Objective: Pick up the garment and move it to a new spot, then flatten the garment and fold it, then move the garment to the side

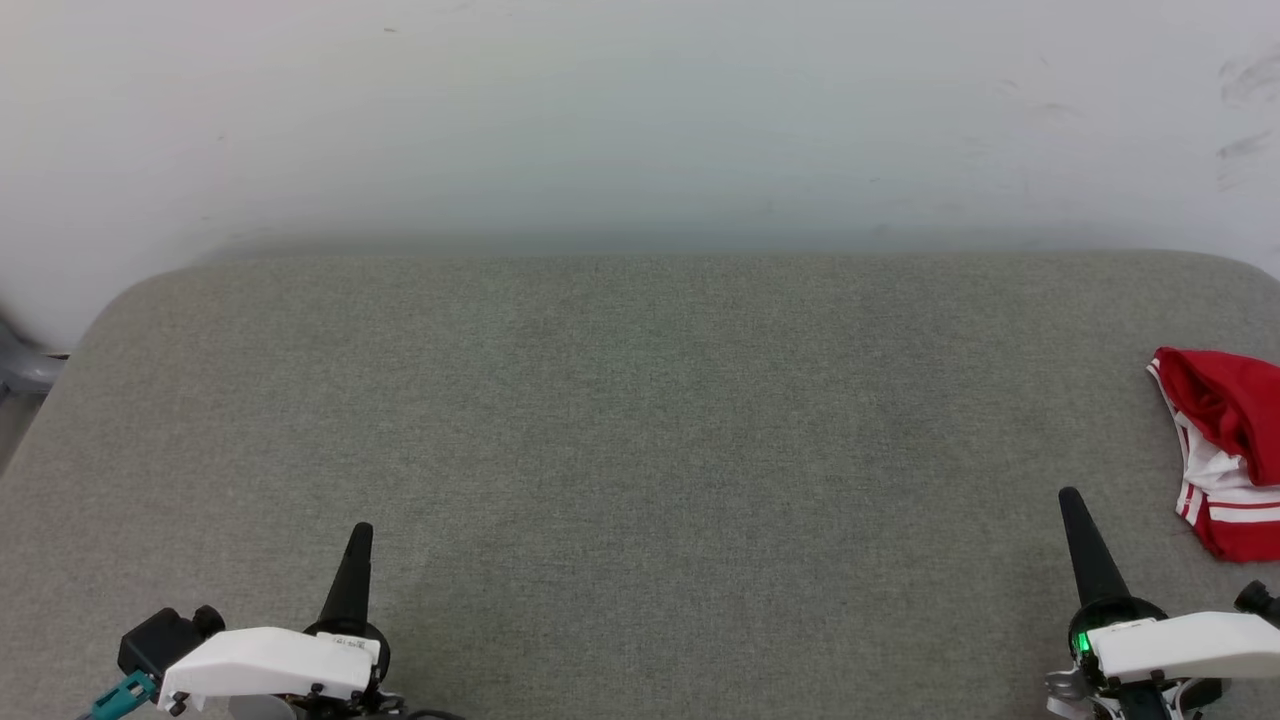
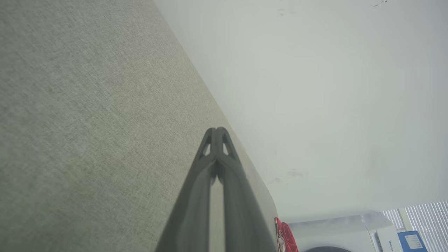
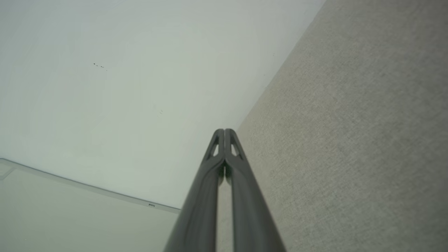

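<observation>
The garment (image 1: 1228, 450), red with white striped trim, lies crumpled at the far right edge of the grey fabric table (image 1: 640, 420), partly cut off by the head view's border. A sliver of the garment (image 2: 285, 236) also peeks past the fingers in the left wrist view. My right gripper (image 1: 1072, 496) is shut and empty at the lower right, a short way left of the garment and apart from it. At the lower left my left gripper (image 1: 362, 530) is shut too, with nothing in it. Both wrist views show the fingertips pressed together: left gripper (image 2: 217, 130), right gripper (image 3: 224, 131).
A pale wall (image 1: 640, 120) rises right behind the table's far edge. A white appliance (image 2: 343, 234) stands beyond the table's right end in the left wrist view. A grey object (image 1: 20, 365) sits off the table's left corner.
</observation>
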`<state>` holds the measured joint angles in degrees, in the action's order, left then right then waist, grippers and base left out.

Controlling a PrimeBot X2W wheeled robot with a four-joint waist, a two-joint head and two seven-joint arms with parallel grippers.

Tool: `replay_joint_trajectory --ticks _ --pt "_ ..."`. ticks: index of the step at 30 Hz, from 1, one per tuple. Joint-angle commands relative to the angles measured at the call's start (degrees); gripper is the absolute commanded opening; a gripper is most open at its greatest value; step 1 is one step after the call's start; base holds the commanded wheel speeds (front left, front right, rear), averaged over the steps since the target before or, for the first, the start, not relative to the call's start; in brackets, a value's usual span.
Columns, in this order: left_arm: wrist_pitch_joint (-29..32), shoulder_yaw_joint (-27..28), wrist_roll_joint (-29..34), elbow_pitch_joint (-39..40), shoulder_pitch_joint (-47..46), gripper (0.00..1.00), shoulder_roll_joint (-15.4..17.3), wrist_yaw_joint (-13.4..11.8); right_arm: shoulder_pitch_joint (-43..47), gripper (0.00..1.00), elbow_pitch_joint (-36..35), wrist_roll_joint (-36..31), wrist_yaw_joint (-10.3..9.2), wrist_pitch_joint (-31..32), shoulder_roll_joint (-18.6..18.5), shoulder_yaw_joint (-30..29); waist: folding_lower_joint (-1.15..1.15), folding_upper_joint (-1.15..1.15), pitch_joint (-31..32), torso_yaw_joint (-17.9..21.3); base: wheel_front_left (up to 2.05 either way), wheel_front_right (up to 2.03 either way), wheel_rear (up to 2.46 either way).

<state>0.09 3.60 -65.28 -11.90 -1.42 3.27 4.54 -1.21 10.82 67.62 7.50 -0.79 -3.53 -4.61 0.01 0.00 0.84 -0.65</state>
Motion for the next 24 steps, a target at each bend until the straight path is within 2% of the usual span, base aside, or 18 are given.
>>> replay_joint_trajectory --ticks 1,24 --pt "0.33 0.24 -1.29 0.2 -1.24 0.0 0.07 0.4 -1.22 0.0 -0.23 1.35 -0.01 0.34 -0.28 -0.1 0.0 0.0 -0.02 0.01 0.0 0.0 0.0" --pt "3.38 1.67 -13.9 -0.97 -3.17 0.0 -0.16 1.69 -3.21 0.0 1.47 13.07 -0.01 3.53 -0.08 -0.69 0.0 0.0 -0.45 0.29 0.0 0.0 0.0"
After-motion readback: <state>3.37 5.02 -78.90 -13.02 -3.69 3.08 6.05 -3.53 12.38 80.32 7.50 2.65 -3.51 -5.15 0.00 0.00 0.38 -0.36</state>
